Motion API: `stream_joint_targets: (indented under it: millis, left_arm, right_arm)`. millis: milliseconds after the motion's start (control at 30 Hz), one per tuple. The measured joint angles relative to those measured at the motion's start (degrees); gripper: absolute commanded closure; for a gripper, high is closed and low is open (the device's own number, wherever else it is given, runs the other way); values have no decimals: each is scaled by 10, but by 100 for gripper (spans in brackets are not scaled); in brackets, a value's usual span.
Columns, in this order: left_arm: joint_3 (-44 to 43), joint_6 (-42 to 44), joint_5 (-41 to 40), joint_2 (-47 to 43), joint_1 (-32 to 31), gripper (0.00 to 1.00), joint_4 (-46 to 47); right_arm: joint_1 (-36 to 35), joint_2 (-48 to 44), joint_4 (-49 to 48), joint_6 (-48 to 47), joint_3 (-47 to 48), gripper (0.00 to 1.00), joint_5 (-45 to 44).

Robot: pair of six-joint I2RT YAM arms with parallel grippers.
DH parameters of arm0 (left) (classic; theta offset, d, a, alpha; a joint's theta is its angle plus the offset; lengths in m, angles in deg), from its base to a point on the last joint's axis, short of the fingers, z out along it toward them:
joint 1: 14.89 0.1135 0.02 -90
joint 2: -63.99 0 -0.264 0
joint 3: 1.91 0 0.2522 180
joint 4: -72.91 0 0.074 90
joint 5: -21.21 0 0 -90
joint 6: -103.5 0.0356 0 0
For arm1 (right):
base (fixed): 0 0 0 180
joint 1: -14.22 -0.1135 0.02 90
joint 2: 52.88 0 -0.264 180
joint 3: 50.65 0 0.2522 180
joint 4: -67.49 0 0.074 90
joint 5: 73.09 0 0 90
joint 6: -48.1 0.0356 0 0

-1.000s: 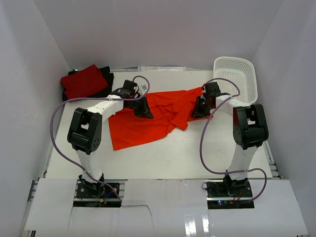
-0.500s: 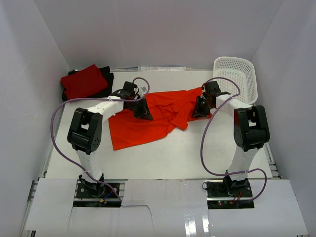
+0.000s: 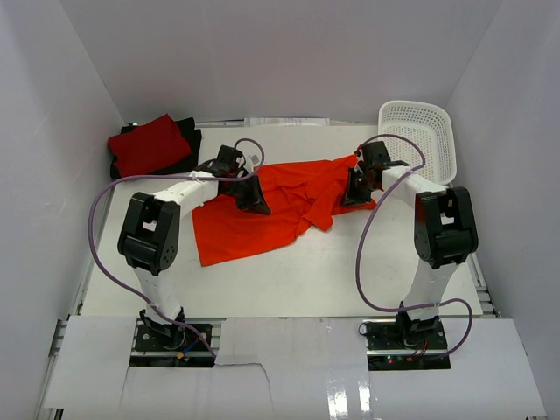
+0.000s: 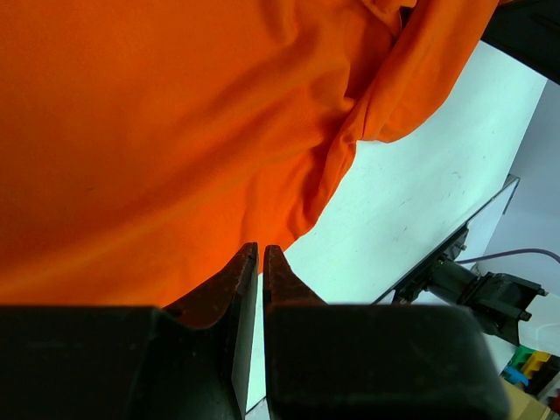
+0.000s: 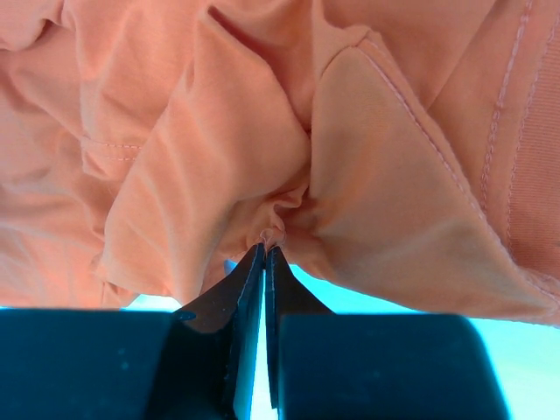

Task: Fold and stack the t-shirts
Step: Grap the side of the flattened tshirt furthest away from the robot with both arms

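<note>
The orange t-shirt point(image 3: 262, 219) lies spread and wrinkled in the middle of the table. It fills the left wrist view point(image 4: 175, 131) and the right wrist view point(image 5: 262, 114). My left gripper point(image 3: 250, 196) is over its upper left part. Its jaws are closed point(image 4: 261, 249) with their tips at the cloth's edge, and no cloth shows bunched between them. My right gripper point(image 3: 356, 189) is shut point(image 5: 265, 248) on a small bunch of the shirt's right end. The folded crimson t-shirt point(image 3: 147, 145) lies on the black t-shirt point(image 3: 189, 142) at the back left.
The white perforated basket point(image 3: 422, 131) stands at the back right, just behind my right arm. White walls close in the table on three sides. Purple cables loop from both arms.
My left gripper has shifted slightly back and left over the shirt. My right gripper has lifted slightly toward the back with the shirt's end. The shirt's outline has barely changed.
</note>
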Motion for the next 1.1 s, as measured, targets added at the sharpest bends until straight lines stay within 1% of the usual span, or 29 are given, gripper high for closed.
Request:
stream_joint_targets:
  millis: [100, 133, 267, 300, 333, 467, 567, 667, 733, 800, 900, 1000, 1033, 1100]
  left_arm:
    - [3, 0, -7, -10, 1, 80, -5]
    - [5, 0, -10, -17, 3, 78, -8]
    - [36, -8, -19, -80, 28, 71, -17]
    - [48, -11, -25, -103, 40, 63, -21]
    - [62, -14, -32, -129, 54, 58, -30]
    - [125, -37, -109, -267, 108, 46, -60]
    - [161, -61, -169, -375, 119, 45, -83]
    - [205, -88, -202, -462, 120, 45, -106]
    - [234, -110, -212, -498, 120, 47, -129]
    - [261, -134, -219, -516, 120, 53, -149]
    - [299, -178, -233, -530, 120, 56, -191]
    - [320, -216, -253, -557, 120, 51, -233]
    - [325, -228, -262, -571, 120, 46, -243]
    - [331, -254, -282, -603, 120, 43, -259]
  right_arm:
    - [0, -15, 9, 0, -1, 92, 2]
    - [0, -30, 12, 0, -6, 92, 2]
    - [0, -129, 26, 0, -50, 92, 4]
    - [0, -162, 32, 1, -68, 92, 4]
    - [0, -193, 41, 1, -86, 92, 5]
    - [0, -305, 63, 14, -164, 92, 2]
    - [0, -354, 90, 23, -214, 92, 2]
    - [0, -376, 118, 31, -250, 92, 5]
    - [0, -389, 138, 34, -265, 92, 7]
    - [0, -404, 156, 37, -271, 92, 8]
    - [0, -427, 165, 43, -271, 92, 8]
    - [0, -440, 169, 44, -271, 92, 8]
    - [0, -441, 171, 44, -271, 92, 8]
    - [0, -440, 174, 44, -271, 92, 9]
